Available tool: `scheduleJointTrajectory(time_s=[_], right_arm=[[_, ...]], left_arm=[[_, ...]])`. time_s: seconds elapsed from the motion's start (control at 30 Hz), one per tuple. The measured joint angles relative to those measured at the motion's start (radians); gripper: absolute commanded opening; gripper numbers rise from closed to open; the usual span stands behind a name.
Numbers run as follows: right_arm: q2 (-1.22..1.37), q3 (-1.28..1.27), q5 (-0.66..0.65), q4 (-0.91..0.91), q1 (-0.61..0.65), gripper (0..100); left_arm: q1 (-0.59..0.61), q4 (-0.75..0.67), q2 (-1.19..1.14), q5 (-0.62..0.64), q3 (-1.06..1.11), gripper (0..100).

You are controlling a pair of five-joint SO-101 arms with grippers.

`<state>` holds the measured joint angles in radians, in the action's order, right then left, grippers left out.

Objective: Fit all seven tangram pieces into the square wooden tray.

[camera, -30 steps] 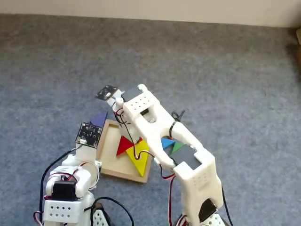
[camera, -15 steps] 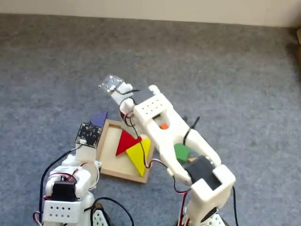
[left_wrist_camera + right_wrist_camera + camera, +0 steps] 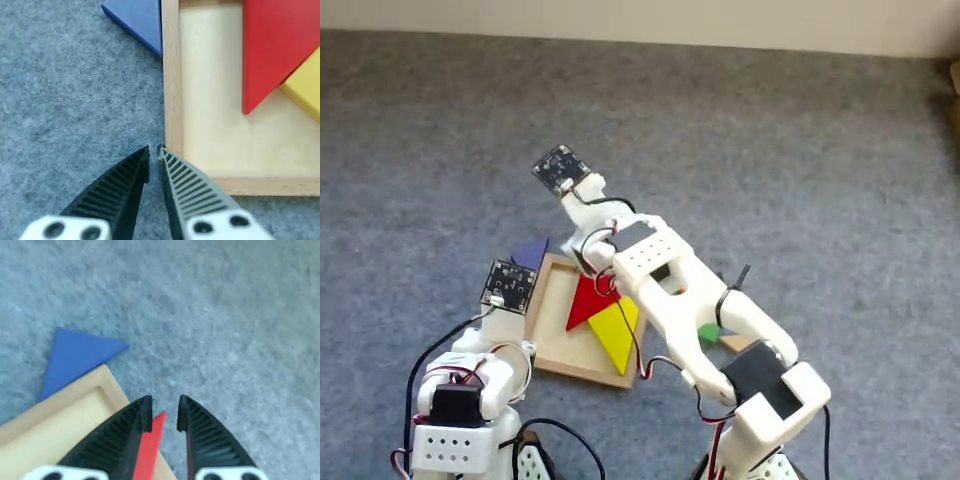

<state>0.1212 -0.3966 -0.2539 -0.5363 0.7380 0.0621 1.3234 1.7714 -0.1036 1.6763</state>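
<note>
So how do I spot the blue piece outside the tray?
Find the square wooden tray on the grey carpet. Outside its far left corner, beside the rim, lies the blue triangle. Unlike the red piece and yellow piece, it rests on carpet, not in the tray.

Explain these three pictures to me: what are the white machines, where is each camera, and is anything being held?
Two white robot arms sit on grey carpet. One picture looks down from above; the other two come from cameras on each arm's wrist, looking past its gripper. The wooden tray holds a red triangle and a yellow triangle. A blue triangle lies just outside its rim, and a green piece peeks from under the right arm. The left gripper is shut, the right gripper slightly open; neither holds anything.
</note>
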Motion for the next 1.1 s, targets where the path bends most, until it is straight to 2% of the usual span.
scheduleJointTrajectory(time_s=[0.43,0.67,1.1], right_arm=[[0.014,-0.044,-0.003,0.037,-0.002,9.1],[0.071,-0.044,-0.114,0.037,-0.029,9.1],[0.052,-0.044,-0.12,-0.052,-0.112,9.1]], left_arm=[[0.0,0.0,0.0,0.0,0.0,5],[0.0,0.0,0.0,0.0,0.0,5],[0.0,0.0,0.0,0.0,0.0,5]])
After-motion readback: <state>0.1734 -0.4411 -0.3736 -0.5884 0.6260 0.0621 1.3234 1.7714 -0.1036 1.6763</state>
